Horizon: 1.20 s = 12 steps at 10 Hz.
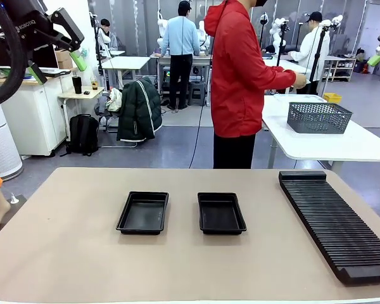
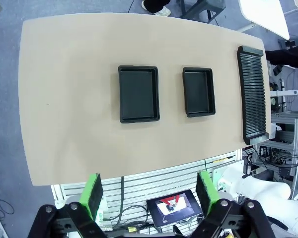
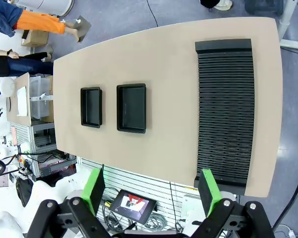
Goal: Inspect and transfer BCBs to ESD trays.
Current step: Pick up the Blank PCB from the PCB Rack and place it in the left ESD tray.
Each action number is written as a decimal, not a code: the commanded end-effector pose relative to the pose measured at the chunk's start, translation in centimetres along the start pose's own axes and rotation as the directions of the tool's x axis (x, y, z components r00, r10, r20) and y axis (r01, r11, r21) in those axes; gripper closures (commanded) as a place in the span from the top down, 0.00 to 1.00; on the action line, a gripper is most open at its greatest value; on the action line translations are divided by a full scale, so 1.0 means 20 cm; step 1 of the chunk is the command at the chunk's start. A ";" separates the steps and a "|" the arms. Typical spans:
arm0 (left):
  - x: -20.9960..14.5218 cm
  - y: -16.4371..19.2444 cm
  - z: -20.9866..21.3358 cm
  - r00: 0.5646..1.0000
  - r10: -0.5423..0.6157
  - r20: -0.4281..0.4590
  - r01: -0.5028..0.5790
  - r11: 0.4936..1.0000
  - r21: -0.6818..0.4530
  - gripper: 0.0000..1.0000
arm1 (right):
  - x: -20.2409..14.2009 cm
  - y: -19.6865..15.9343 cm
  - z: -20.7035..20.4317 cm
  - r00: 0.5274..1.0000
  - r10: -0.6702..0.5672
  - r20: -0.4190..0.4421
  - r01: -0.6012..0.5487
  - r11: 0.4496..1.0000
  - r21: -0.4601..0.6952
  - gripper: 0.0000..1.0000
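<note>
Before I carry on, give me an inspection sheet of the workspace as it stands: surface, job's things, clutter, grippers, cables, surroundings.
Surface: tan table, bare around the trays.
Job's things: left ESD tray and right ESD tray lie side by side mid-table, apart, both empty.
Clutter: long black slotted rack at the table's right end.
Grippers: left gripper and right gripper are both open, high above the table, holding nothing.
Cables: nothing seen on the tabletop; black leads hang below its near edge.
Surroundings: person in red at the far side, turned towards a white table bearing a grey mesh basket.
</note>
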<state>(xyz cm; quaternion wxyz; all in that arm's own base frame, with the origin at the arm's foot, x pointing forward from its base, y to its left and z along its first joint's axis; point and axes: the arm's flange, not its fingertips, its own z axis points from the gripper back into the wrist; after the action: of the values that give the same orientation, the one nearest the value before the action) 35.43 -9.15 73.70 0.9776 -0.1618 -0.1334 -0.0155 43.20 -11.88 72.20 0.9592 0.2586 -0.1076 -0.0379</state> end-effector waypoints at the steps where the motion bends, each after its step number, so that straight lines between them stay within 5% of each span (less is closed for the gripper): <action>1: 0.01 0.00 0.01 1.000 0.015 -0.018 -0.014 0.999 0.046 1.00 | -0.01 0.00 -0.01 1.000 0.001 -0.001 -0.001 1.000 0.006 1.00; 12: 0.06 -0.03 0.01 1.000 -0.026 -0.003 0.026 0.995 0.099 1.00 | -0.01 0.00 -0.01 1.000 0.001 -0.001 -0.001 1.000 0.006 1.00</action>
<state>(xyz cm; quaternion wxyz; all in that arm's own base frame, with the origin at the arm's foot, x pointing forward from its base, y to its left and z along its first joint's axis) 36.21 -9.72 74.30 0.9822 -0.1218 -0.1405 -0.0248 43.20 -11.88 72.20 0.9592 0.2586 -0.1076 -0.0379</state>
